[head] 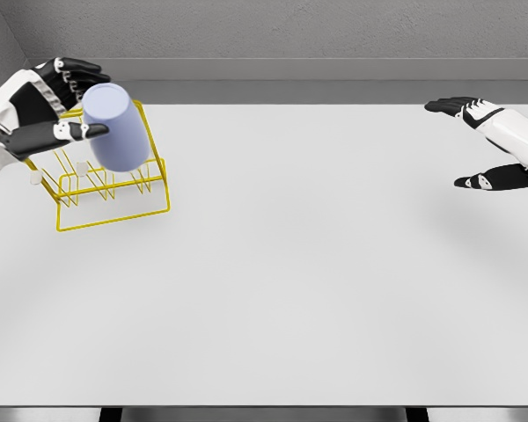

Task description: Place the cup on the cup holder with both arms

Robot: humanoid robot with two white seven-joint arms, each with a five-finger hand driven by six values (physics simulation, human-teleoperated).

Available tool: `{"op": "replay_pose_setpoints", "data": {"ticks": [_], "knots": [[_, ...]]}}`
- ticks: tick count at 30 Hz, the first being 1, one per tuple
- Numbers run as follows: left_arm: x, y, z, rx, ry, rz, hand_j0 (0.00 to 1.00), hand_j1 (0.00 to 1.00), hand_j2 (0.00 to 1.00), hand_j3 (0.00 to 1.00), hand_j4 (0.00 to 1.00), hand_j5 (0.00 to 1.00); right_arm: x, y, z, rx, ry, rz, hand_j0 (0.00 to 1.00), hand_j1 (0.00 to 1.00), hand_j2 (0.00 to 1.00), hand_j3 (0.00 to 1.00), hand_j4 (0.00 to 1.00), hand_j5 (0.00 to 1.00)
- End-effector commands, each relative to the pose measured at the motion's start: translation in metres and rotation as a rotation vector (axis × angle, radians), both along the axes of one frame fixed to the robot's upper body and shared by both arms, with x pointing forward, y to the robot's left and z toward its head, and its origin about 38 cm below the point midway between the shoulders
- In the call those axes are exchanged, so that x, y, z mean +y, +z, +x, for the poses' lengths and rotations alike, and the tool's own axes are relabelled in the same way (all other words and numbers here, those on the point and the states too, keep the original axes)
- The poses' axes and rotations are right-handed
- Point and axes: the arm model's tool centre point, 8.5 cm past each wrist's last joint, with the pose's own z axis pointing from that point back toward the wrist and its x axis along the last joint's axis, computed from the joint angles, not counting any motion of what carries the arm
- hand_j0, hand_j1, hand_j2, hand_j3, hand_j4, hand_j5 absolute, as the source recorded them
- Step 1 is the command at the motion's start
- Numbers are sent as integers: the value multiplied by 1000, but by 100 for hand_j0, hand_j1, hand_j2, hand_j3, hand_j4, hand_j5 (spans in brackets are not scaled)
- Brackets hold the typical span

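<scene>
The bench (317, 281) is a broad, flat, matte white slab, smooth and featureless, so anything set on it could slide easily.

On its far left stands the cup holder (114, 189), a rack of thin yellow wire: a rectangular base frame with upright prongs and a raised back rail. It looks stiff but light, and a push from the side could probably shift it across the bench.

The cup (116, 127) is a plain, pale lavender cylinder, smooth-walled and handleless, tilted with one round end turned up toward the camera. It sits over the rack's prongs; whether it already rests on them cannot be told. It looks rigid, light and a little slippery, probably plastic. The best hold would be across the curved wall near mid-height, fingers on one side and thumb opposite.

The left robot hand (53, 110), black-fingered on a white forearm, wraps the cup from the left, fingers above and thumb on its wall, grasping it.

The right robot hand (484, 145) hangs well apart over the bench's right edge, fingers spread, holding nothing.
</scene>
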Motion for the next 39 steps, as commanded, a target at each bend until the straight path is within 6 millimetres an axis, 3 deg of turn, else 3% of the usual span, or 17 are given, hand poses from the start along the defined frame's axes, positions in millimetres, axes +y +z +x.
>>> {"op": "replay_pose_setpoints", "data": {"ticks": [1, 16, 18, 20, 23, 29, 39], "knots": [[5, -2, 2, 7, 14, 0, 62, 62, 62, 62, 62, 62, 0, 1, 0, 1, 0, 8, 100, 100, 100, 100, 100, 100], [5, -12, 2, 30, 22, -9, 64, 64, 64, 64, 64, 64, -1, 0, 0, 2, -1, 8, 100, 100, 100, 100, 100, 100], [5, -13, 2, 31, 22, -5, 68, 68, 68, 68, 68, 68, -1, 0, 0, 3, -2, 8, 100, 100, 100, 100, 100, 100], [5, -14, 2, 36, 22, 2, 84, 84, 84, 84, 84, 84, -1, 0, 0, 2, -1, 8, 100, 100, 100, 100, 100, 100], [4, -14, 3, 38, 21, 8, 90, 90, 90, 90, 90, 90, -1, 0, 0, 2, -1, 8, 100, 100, 100, 100, 100, 100], [2, -14, 3, 37, 17, 6, 85, 85, 85, 85, 85, 85, -1, 0, 0, 3, -2, 8, 100, 100, 100, 100, 100, 100], [-3, -5, 0, 10, -4, 1, 89, 89, 89, 89, 89, 89, -1, -1, 0, 6, -4, 8, 100, 100, 100, 100, 100, 100]]}}
